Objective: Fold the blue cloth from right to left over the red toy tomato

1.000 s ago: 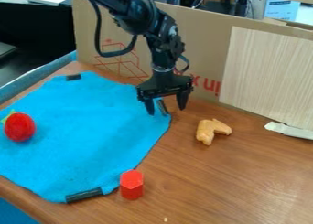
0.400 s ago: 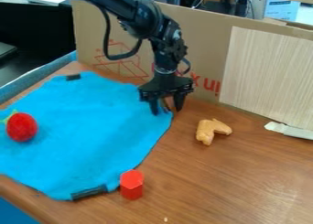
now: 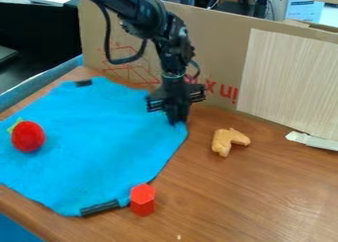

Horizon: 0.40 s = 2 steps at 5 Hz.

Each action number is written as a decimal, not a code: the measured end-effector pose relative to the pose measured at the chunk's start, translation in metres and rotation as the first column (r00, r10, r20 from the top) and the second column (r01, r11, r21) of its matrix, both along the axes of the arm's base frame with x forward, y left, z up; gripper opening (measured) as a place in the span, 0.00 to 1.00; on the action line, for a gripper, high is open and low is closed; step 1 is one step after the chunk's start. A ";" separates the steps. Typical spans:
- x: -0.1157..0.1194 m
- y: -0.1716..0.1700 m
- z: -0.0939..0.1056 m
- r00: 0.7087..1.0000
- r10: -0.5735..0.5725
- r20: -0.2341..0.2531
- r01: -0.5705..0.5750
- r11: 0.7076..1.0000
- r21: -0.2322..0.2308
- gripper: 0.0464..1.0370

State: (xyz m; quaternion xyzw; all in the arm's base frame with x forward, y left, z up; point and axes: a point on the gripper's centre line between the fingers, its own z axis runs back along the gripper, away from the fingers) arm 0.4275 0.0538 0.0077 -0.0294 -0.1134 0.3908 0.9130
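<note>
Above the right corner of a blue cloth [image 3: 99,147] hangs the black gripper [image 3: 177,121], shut on that corner, where the dark clip is hidden by its fingers. The cloth lies spread over the left of the wooden table. A red toy strawberry [image 3: 27,136] with a green top rests on the cloth's left part. Against the cloth's lower right edge stands a red hexagonal block [image 3: 142,200]. Dark clips sit on the cloth's far corner and near corner.
An orange-tan, bent toy piece [image 3: 229,141] lies on the table right of the gripper. Behind stands a cardboard wall [image 3: 221,53] with a pale wood panel [image 3: 290,83]. A white strip [image 3: 314,141] lies at the panel's foot.
The gripper's fingers have come together on the cloth's corner. The cloth has shifted slightly to the right, carrying the strawberry and the near clip along. The red block has stayed put.
</note>
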 end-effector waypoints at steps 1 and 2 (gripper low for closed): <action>-0.005 0.001 0.035 0.999 0.023 0.029 -0.020 0.996 -0.092 0.03; -0.011 0.007 0.060 0.997 0.040 0.067 -0.030 0.989 -0.142 0.01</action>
